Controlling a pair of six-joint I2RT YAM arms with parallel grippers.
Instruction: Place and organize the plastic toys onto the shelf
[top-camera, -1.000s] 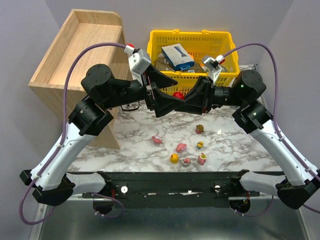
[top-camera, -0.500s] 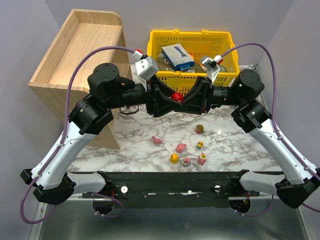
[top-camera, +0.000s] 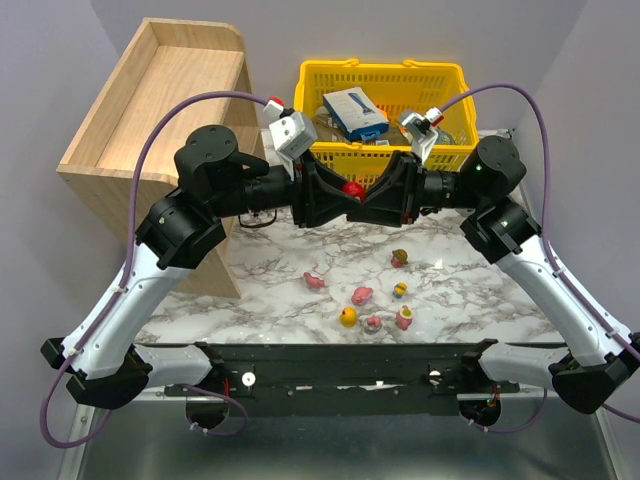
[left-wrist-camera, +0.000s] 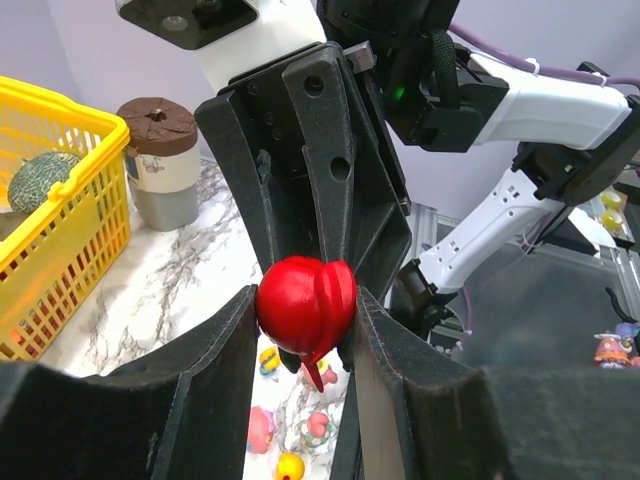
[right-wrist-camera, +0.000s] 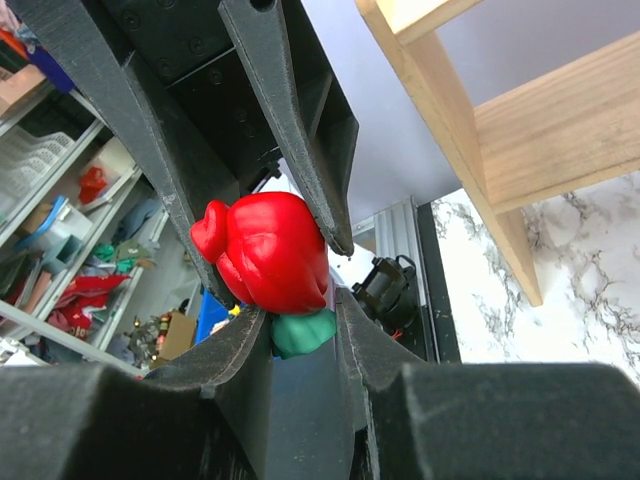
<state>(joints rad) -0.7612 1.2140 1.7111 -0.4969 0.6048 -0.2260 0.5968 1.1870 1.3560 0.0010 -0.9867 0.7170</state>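
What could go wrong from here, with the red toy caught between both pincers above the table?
1. The red toy hangs in mid-air, pinched by the left pincer and seemingly also by the right pincer. If either releases too early, it may drop onto the table among the other toys.
2. The two sets of fingers interleave tightly, so pulling apart askew could twist the toy loose.
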